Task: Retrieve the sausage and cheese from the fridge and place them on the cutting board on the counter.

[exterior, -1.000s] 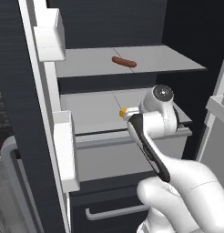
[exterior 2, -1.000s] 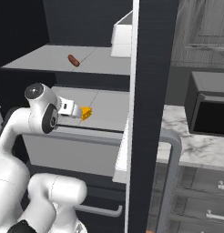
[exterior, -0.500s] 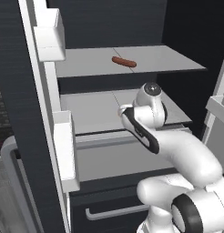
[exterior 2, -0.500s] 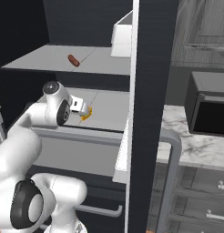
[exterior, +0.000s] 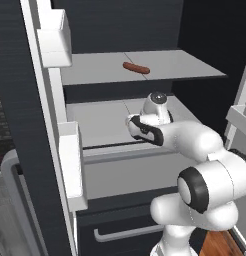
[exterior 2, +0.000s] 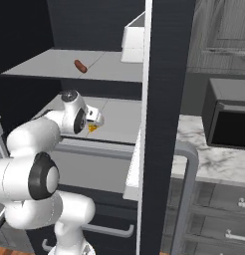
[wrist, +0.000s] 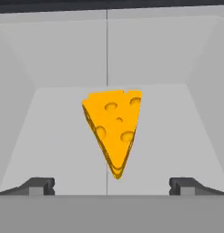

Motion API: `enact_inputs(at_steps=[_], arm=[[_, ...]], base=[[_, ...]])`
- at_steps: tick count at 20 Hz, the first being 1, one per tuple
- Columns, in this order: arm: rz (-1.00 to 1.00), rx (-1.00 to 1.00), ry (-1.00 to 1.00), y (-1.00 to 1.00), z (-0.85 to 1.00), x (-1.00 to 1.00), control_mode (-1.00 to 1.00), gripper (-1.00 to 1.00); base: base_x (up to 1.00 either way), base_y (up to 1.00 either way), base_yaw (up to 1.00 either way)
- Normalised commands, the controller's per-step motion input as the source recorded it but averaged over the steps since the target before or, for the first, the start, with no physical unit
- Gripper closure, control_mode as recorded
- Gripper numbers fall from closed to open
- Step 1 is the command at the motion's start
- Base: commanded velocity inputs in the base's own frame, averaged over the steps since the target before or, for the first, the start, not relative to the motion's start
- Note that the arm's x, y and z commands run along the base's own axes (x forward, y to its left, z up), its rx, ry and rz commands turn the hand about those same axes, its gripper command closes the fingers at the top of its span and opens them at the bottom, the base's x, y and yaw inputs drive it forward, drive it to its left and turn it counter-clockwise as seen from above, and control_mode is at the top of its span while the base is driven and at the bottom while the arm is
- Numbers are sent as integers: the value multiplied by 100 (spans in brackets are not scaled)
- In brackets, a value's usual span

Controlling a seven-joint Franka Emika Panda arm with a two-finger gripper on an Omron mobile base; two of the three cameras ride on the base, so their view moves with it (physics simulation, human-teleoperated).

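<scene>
The hand [wrist: 112,185] gapes fully open, empty, facing the cheese [wrist: 114,132] on the fridge [exterior: 145,75] shelf.

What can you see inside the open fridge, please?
The sausage lies on the upper shelf. The cheese sits on the shelf below, in front of the open gripper. In both base views the arm covers most of the cheese.

Arm folded at the elbow and reaching level forward; tool [wrist: 112,185] jaws spread wide, gripping nothing.
</scene>
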Motion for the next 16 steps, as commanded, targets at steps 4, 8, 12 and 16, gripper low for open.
enact_inputs(at_steps=[4,8,12,16], arm=[[0,0,5,0,-30,69,-100,-100],[0,0,4,0,-30,59,-100,-100],[0,0,7,1,-44,21,-100,-100],[0,0,0,0,-40,0,-100,-100]], base=[[0,0,0],[0,0,0],[0,0,0],[0,0,0]])
